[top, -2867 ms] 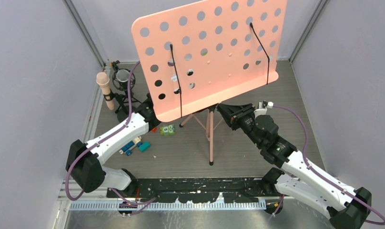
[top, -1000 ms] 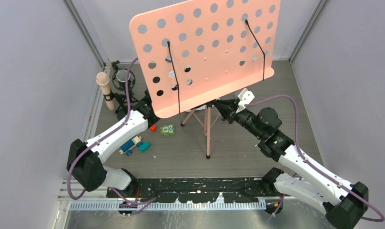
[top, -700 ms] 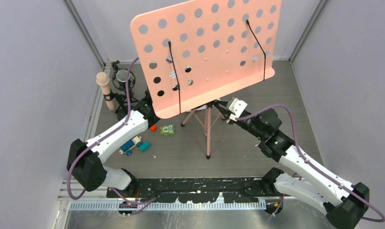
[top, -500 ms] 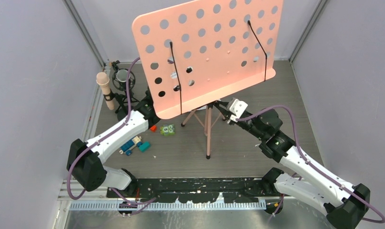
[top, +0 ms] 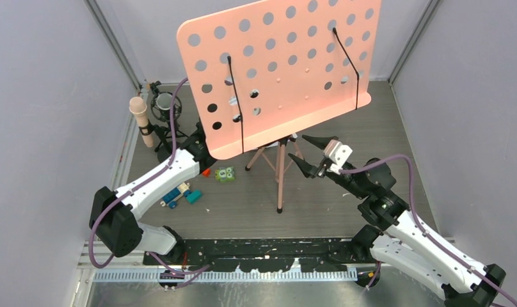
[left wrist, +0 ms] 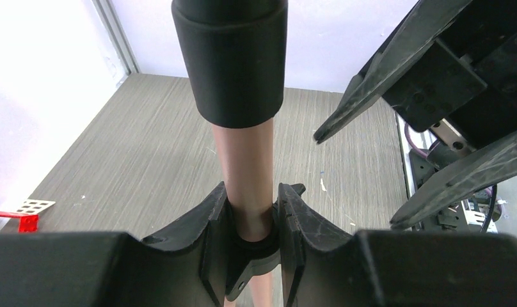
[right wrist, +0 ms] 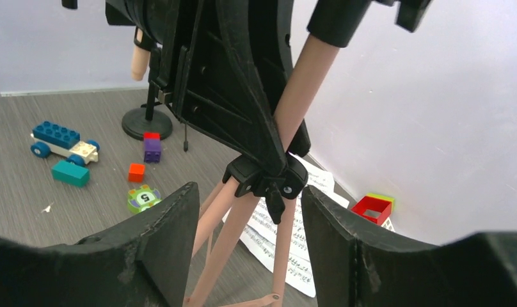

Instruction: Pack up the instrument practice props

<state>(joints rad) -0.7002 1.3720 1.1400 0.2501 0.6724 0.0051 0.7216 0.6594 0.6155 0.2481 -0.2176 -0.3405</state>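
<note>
From above, the stand (top: 278, 70) is upright in the middle of the floor, and its pink holed desk covers much of the far half. The left arm (top: 160, 179) reaches in under the desk's near-left corner, so its gripper is hidden from here. The right gripper (top: 299, 148) hangs just right of the pole with its jaws spread wide and touches nothing. The mic (top: 141, 118) stands on its black base by the left wall, well apart from the stand. A few blocks (top: 225, 173) lie on the floor between the left arm and the tripod legs.

The left wrist camera shows the left gripper (left wrist: 253, 204) clamped on the pink pole, one finger on each side, just below a black collar (left wrist: 230, 57). The right arm's two spread fingers show on the right of that view, clear of the pole.

The right wrist camera looks between its own wide-apart fingers at the black hub where the tripod legs meet. The left gripper grips the pole above that hub. White pages (right wrist: 299, 252) lie flat on the floor past the legs. The blocks and the mic's round base are off to the left.
</note>
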